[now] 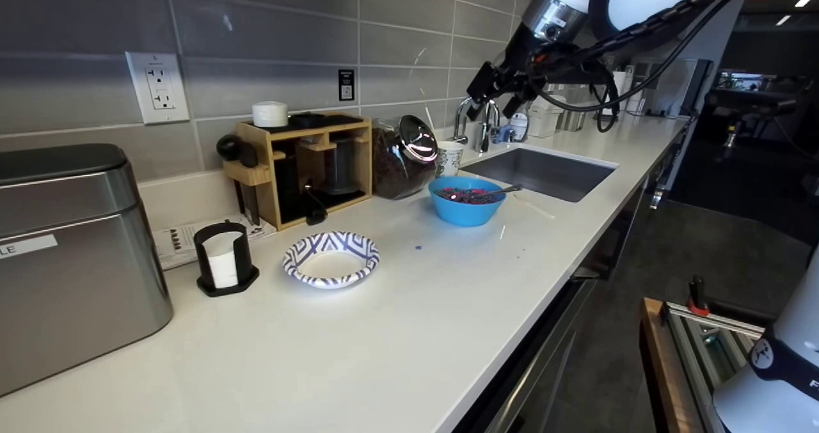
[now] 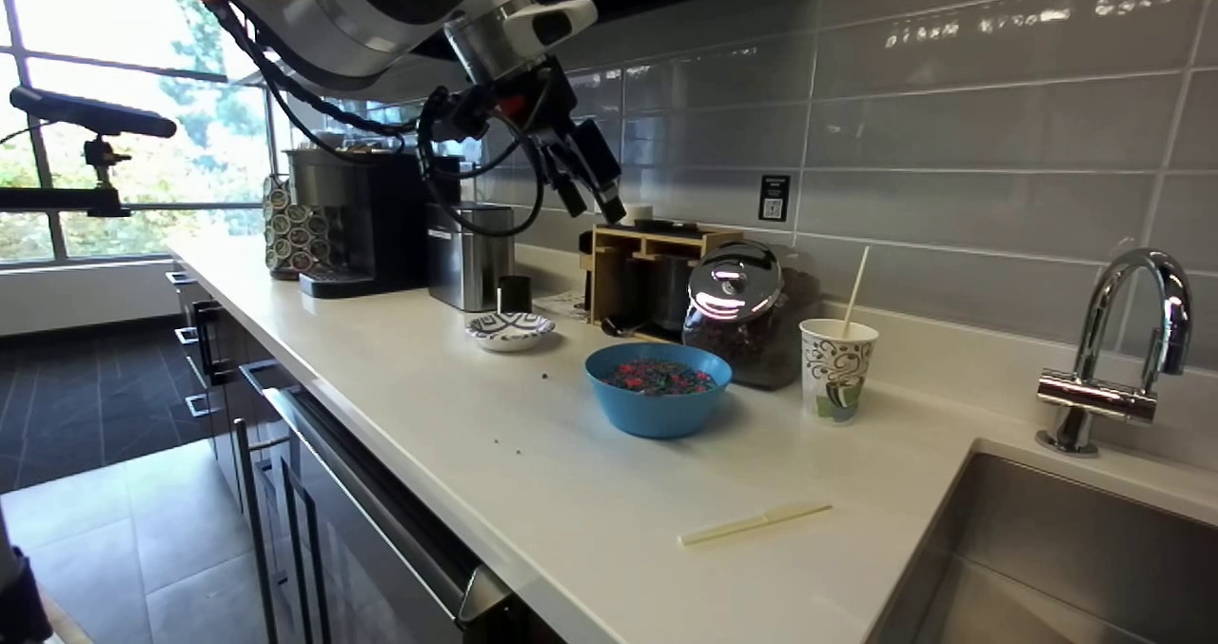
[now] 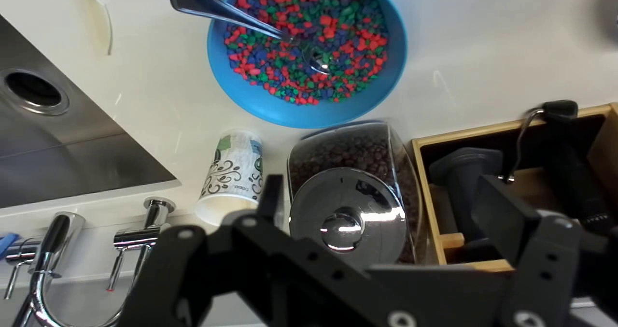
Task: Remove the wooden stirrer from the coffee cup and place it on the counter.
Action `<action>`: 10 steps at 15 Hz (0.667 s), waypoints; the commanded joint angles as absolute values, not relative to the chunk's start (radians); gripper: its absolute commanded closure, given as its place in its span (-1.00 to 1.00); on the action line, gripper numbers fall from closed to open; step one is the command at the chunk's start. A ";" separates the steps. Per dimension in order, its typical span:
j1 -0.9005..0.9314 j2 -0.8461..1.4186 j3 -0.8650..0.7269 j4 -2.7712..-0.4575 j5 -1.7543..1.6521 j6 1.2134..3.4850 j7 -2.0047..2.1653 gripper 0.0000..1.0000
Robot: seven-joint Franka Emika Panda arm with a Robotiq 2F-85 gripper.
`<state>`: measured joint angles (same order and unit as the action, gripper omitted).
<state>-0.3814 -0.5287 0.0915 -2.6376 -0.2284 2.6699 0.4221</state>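
Observation:
The wooden stirrer stands tilted in the patterned paper coffee cup, its upper part rising above the rim. In an exterior view the stirrer and the cup also show, beyond the blue bowl. The wrist view shows the cup, but I cannot make out the stirrer there. The cup stands on the off-white counter by the tiled wall. My gripper is open and empty, high above the counter. In the wrist view its fingers spread over the glass jar and wooden rack, with one finger beside the cup.
A blue bowl with a spoon, a bean jar, a wooden rack and a paper bowl stand nearby. A pale flat utensil lies before the sink. A faucet rises behind the sink.

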 commanded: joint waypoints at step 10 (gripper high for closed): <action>-0.346 -0.319 -0.100 -2.419 -0.228 2.590 0.093 -1.00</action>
